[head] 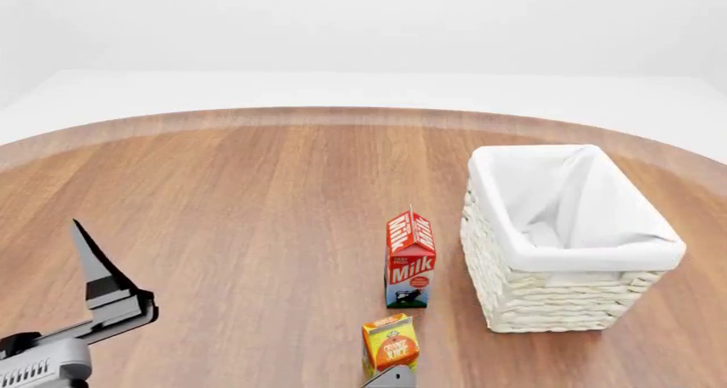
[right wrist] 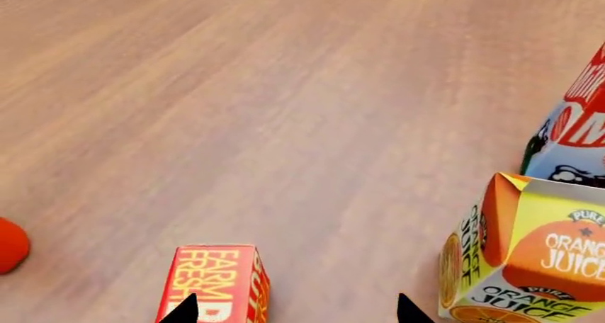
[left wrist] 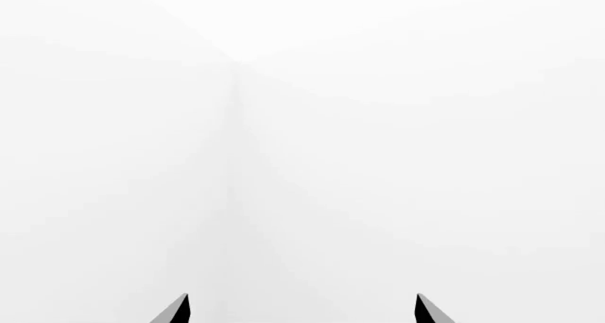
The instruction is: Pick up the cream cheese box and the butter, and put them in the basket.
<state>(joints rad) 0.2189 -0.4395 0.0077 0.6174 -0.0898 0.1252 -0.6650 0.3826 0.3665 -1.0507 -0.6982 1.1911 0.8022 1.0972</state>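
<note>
With its fingers spread and empty, the right gripper (right wrist: pixel 296 310) hangs low over the butter (right wrist: pixel 212 284) at the wrist view's bottom edge, seemingly lining up a grasp, while the left gripper (left wrist: pixel 300 309), also released, idles away from the basket (head: pixel 564 243); the cream cheese is unseen.

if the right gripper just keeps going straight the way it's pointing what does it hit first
Probably the butter: its red end sits between the open right gripper's fingertips, just ahead. The orange juice carton stands off to one side. Depth is hard to judge.
</note>
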